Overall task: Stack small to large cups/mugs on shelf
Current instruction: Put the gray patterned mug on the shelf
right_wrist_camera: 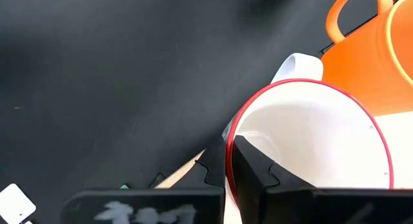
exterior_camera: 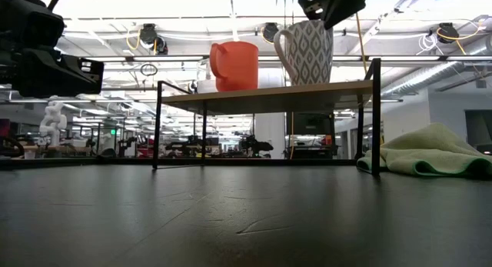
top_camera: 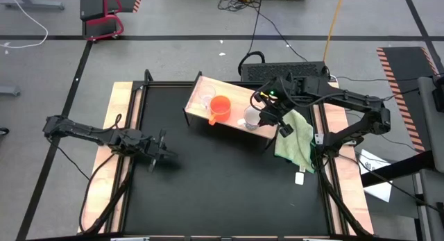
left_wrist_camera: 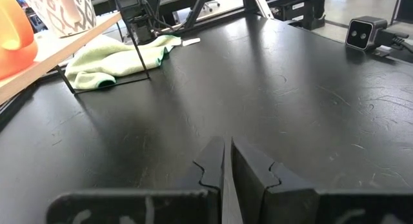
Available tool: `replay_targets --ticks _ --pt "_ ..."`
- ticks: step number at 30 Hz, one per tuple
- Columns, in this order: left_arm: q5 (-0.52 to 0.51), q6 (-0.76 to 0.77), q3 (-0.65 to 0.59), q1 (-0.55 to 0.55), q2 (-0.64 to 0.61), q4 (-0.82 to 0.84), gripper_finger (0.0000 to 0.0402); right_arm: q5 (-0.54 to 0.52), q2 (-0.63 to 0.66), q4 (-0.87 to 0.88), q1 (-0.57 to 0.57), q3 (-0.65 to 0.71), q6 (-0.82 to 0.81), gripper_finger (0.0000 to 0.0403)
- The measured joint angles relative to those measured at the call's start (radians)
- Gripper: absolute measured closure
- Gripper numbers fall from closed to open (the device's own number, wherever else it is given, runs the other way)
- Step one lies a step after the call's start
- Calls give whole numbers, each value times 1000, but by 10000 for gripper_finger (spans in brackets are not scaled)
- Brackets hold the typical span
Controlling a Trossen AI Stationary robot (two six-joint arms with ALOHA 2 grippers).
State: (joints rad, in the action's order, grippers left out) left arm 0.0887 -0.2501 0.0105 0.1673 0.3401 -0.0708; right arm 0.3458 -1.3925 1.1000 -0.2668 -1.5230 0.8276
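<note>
Above the shelf, right gripper jaws pinch the white mug rim — red only up close.

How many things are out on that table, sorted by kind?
Cups: 3, all on the shelf: clear cup, orange mug, patterned white mug
Shelf: 1
Green cloth: 1
Small white tag: 1
Total: 6
</note>
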Motion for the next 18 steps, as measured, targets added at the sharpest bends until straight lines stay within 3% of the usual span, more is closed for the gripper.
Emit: replay_targets --ticks 18 --pt "1 0 0 0 0 0 371 3 -11 -2 -9 -1 1 402"
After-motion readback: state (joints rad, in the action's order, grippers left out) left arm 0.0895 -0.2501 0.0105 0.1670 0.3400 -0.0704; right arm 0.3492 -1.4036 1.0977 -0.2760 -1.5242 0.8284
